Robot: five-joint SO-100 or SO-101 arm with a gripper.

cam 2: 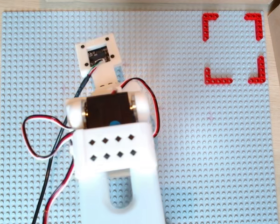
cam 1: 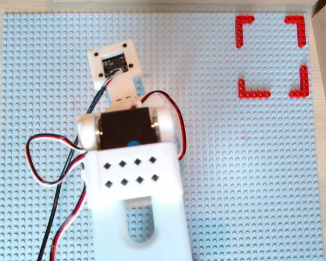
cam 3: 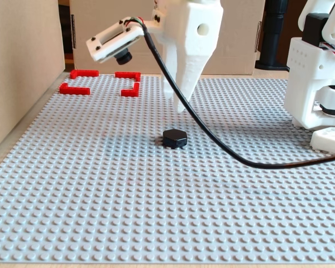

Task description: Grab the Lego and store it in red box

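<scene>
Grey studs of the baseplate [cam 3: 100, 223] fill the foreground of the fixed view, and this worktop is bare there. Farther in lies the Lego [cam 3: 174, 137], a small black hexagonal piece with a flat top. It sits flat on the studs, near the middle of the plate. It is about as wide as it is long, so no long axis can be told; one corner points to the right in this view.

Above and a little behind it hang the fingers [cam 3: 180, 103] of the white arm [cam 3: 190, 33], pointing down, with a clear gap to the Lego. They look like one narrow point from this side, so I cannot tell if they are wide or narrow. A black cable [cam 3: 212, 139] goes from the small camera board [cam 3: 114, 40] down past the Lego on its right.

The red box [cam 3: 100, 82], four thin red corner pieces, lies far back on the left, well apart from the Lego, with open studs between them. In both overhead views the arm [cam 1: 131, 163] covers the Lego, and the red box [cam 1: 271, 54] is in the top right corner, close to the plate's edges [cam 2: 233, 46].
</scene>
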